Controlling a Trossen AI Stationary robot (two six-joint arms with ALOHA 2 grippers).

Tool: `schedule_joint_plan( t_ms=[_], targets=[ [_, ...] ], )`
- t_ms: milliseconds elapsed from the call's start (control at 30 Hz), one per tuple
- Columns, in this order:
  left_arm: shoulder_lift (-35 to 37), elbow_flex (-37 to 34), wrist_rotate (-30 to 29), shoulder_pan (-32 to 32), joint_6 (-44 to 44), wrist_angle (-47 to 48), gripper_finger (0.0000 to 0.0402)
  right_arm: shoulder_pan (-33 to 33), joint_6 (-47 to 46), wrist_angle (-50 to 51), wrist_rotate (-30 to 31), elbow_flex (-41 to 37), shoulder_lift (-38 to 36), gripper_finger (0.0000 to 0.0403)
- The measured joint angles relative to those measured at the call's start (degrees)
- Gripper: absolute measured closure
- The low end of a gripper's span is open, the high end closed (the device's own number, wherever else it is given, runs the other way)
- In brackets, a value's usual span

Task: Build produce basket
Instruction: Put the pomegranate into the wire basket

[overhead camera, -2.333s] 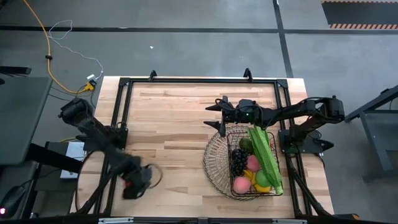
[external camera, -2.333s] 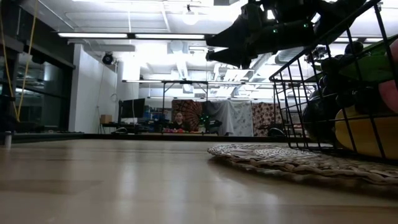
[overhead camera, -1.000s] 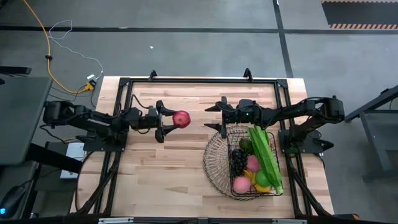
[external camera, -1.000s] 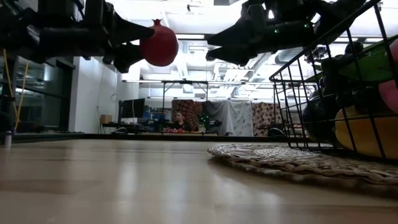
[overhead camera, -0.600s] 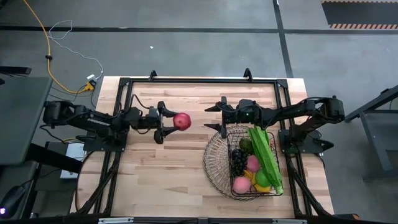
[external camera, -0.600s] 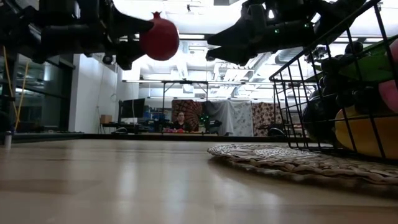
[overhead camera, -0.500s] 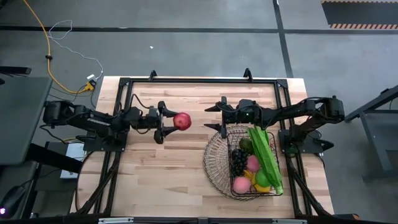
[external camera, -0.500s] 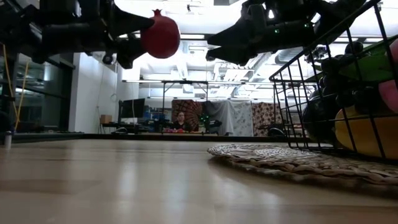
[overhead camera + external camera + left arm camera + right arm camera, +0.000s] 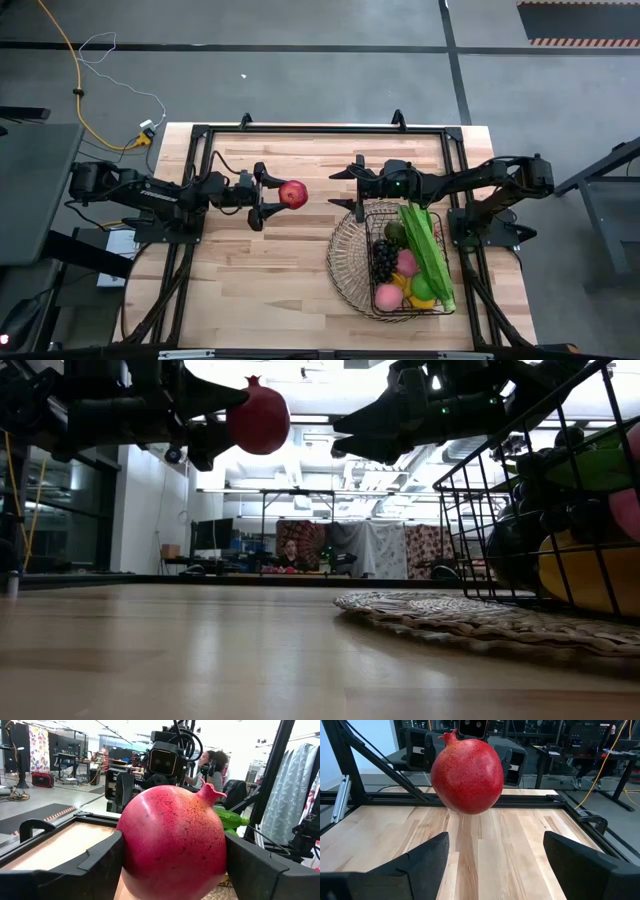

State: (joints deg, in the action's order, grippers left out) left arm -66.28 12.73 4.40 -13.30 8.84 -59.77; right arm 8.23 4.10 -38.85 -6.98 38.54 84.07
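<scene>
**Holding a pomegranate aloft, short of the basket**

Hanging above the bare boards, a red pomegranate (image 9: 293, 194) sits clamped between the two fingers of the left gripper (image 9: 270, 196), one dark finger (image 9: 60, 870) pressed to each flank and its small crown pointing up. In the low view the fruit (image 9: 257, 419) is well clear of the table (image 9: 300, 290), with nothing under it.

Straight ahead of the left gripper, facing it across a gap, is the right gripper (image 9: 343, 187). Its jaws stand apart and hold nothing; from its own wrist camera the pomegranate (image 9: 467, 770) shows in the gap between its spread fingers (image 9: 420, 862), not touching them.

Just behind and below the right gripper, toward the right arm's base, lies the basket (image 9: 345, 262), rectangular dark wire with a round woven mat under it. It rests on the table, well apart from the held fruit. Inside the basket is the produce (image 9: 410, 262): long green beans (image 9: 425, 245) lying along the far side from the left gripper, dark grapes (image 9: 383, 258) on the near side, pink peaches (image 9: 388, 296), and yellow and green pieces between them.

Far beyond the table in the low view, a person (image 9: 290, 553) sits in the room.
</scene>
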Motion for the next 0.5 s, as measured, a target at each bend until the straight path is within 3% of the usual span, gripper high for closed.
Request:
schedule_joint_plan(
  t_ms=[500],
  targets=[
    [-0.06,0.36,-2.32,0.0,2.65,0.06,0.0116,-0.02,-3.92,-1.22,-0.02,0.52,0.0,0.0089]
  ],
)
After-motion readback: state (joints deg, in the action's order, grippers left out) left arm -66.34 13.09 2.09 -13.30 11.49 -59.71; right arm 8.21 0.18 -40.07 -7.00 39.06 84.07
